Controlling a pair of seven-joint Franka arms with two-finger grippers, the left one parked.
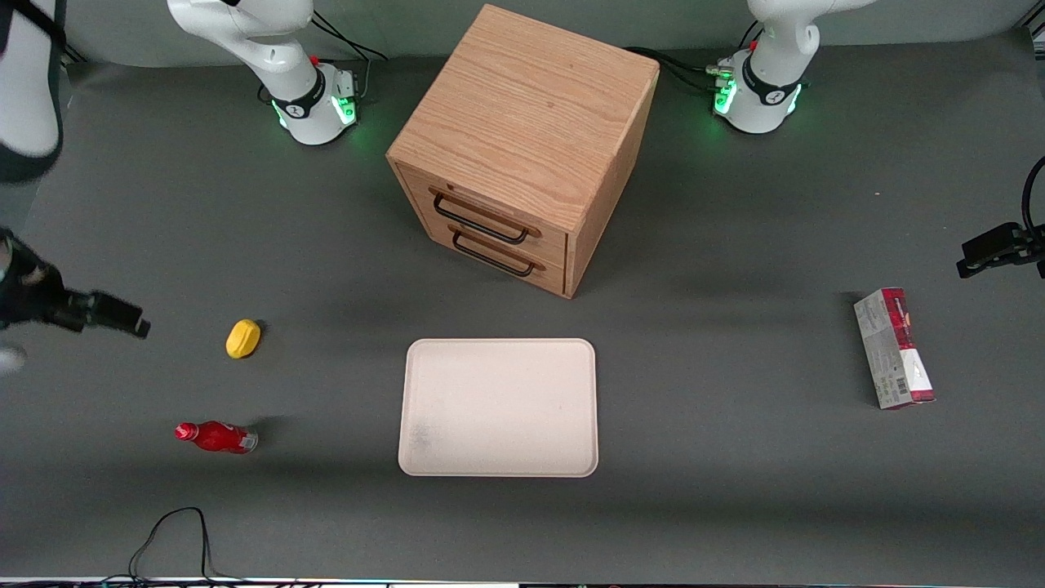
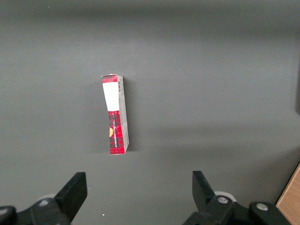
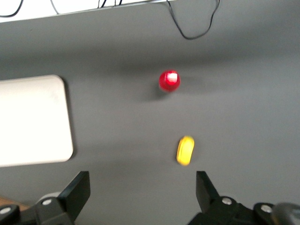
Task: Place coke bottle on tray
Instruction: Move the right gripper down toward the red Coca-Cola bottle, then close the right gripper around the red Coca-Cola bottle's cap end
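Standing coke bottle, tray apart, end effector open

Your dark grey desk is evenly lit, soft shadows; oak two-drawer cabinet stands mid-desk, black cable loops at its near edge.

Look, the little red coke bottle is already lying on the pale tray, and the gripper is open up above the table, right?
Not quite. The coke bottle lies on the table, apart from the tray, toward the working arm's end. The front view shows it. The gripper is open above the table, as you said.
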